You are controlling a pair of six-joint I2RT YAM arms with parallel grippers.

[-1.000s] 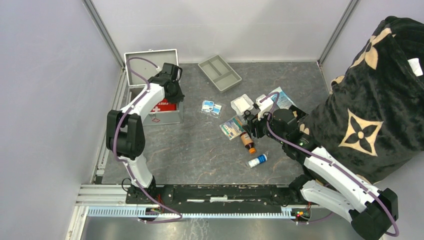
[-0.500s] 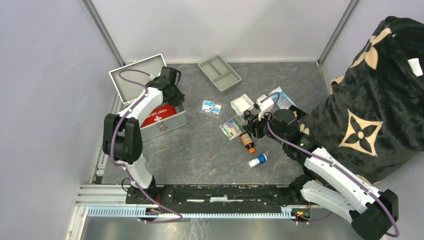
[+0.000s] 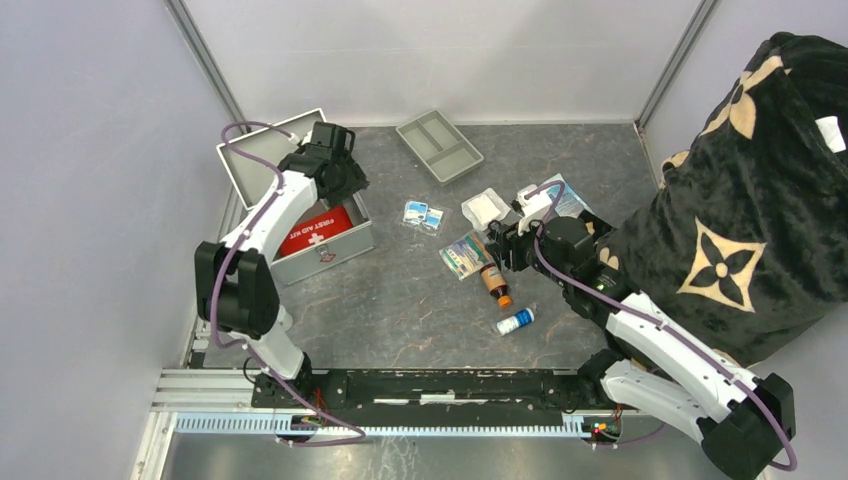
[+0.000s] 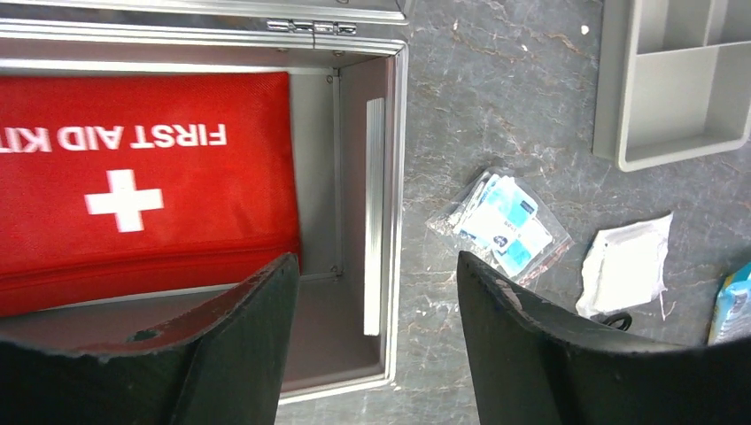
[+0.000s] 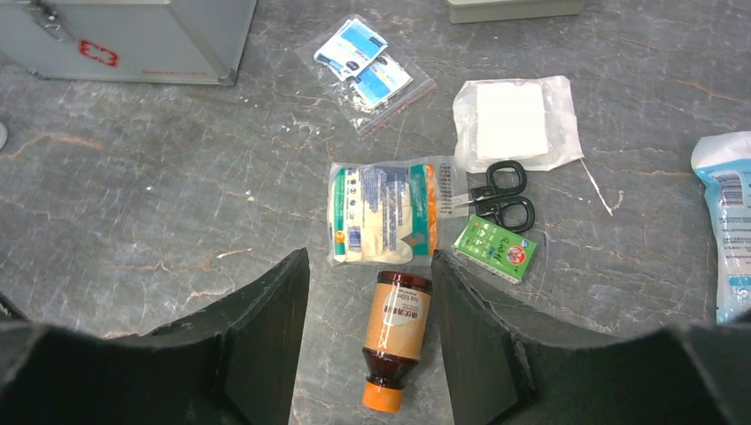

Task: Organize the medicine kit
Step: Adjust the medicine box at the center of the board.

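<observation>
Desk (image 3: pixel 400 300), dark grey and veined, enclosed by pale walls (image 3: pixel 450 50); medicine kit (image 3: pixel 325 252) stands open at left. Both left jaws and right jaws gape, holding nothing.

Grey tray (image 3: pixel 440 147), amber bottle (image 5: pixel 396 335), scissors (image 5: pixel 505 194), perhaps gauze (image 5: pixel 511 121)

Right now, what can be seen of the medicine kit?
The medicine kit is a boxy silver-grey metal case standing at the far left of the table, turned slightly askew. Its hinged lid is thrown back open, a latch and red cross mark on the front wall. Inside lies a red first-aid pouch, leaving a bare strip at one end. The left claw hovers open above it.
</observation>
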